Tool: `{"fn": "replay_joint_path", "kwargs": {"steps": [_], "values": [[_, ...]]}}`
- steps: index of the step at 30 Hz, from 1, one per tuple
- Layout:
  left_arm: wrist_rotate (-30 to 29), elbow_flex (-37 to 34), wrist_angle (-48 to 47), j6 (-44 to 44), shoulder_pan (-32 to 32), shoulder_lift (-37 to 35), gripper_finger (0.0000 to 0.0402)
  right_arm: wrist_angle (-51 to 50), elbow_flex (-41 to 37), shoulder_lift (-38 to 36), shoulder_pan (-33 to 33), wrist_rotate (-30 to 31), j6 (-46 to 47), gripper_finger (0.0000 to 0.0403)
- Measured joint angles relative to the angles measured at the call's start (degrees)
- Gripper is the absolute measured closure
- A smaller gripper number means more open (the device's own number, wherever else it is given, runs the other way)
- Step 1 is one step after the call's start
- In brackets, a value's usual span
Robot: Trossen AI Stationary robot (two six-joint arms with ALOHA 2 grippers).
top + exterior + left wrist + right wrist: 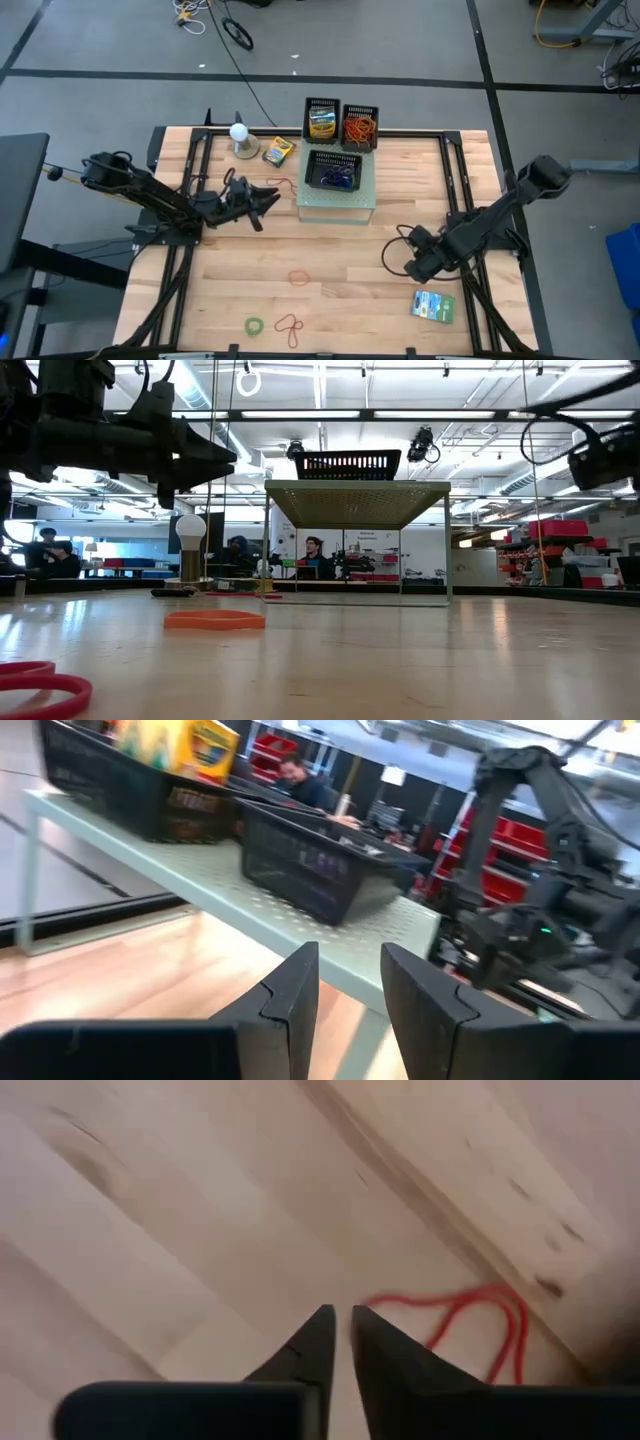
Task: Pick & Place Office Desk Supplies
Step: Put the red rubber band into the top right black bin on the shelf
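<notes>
Red rubber band (pixel 478 1325) on wood, at two o'clock just beside right gripper (pixel 340 1330) fingertips, fingers almost together, holding nothing.

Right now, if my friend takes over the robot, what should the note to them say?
Left gripper: jaws open, empty, near the green stand.
Right gripper: pointing down at the table by a red rubber band.
Done: a crayon box sits in the back-left basket, and orange bands fill the back-right basket.
Left on the table: one crayon box, the packet, the orange band, the green band and three red bands.
</notes>
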Motion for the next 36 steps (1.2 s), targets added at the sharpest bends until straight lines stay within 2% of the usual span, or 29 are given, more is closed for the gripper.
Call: {"fn": "replay_joint_path", "kwargs": {"steps": [5, 9, 16, 21, 25, 28, 32, 36], "values": [[2.35, 0.0, -1.01, -0.06, 0.0, 0.0, 0.0282, 0.36, 0.0, 3.52, -0.03, -1.74, 0.25, 0.0314], [2.38, 0.0, -2.36, -0.06, 0.0, 0.02, 0.0282, 0.3, 0.0, 5.99, -0.92, -2.57, 1.96, 0.0307], [2.5, 0.0, -2.83, -0.46, 0.0, 0.02, 0.0282, 0.74, 0.0, 8.68, -1.71, -3.58, 4.01, 0.0339], [2.67, 0.0, -2.98, -0.99, 0.0, 0.02, 0.0282, 1.45, -0.9, 8.74, -1.92, -3.9, 6.77, 0.034], [4.89, 0.0, -2.98, -1.72, 0.0, 0.02, 0.0282, 5.27, -3.52, 8.36, -1.97, -5.2, 7.56, 0.0339], [6.15, 0.0, -2.98, -2.28, 0.0, 0.02, 0.0282, 5.64, -3.94, 8.17, -2.0, -5.45, 7.19, 0.0355], [6.81, 0.0, -2.96, -3.06, 0.0, 0.02, 0.0282, 6.55, -3.01, 5.45, -1.97, -3.6, 4.66, 0.0395], [6.72, 0.0, -2.96, -3.03, 0.0, 0.02, 0.0282, 9.13, 0.29, 3.02, -1.97, 0.51, 0.71, 0.0394]]}}
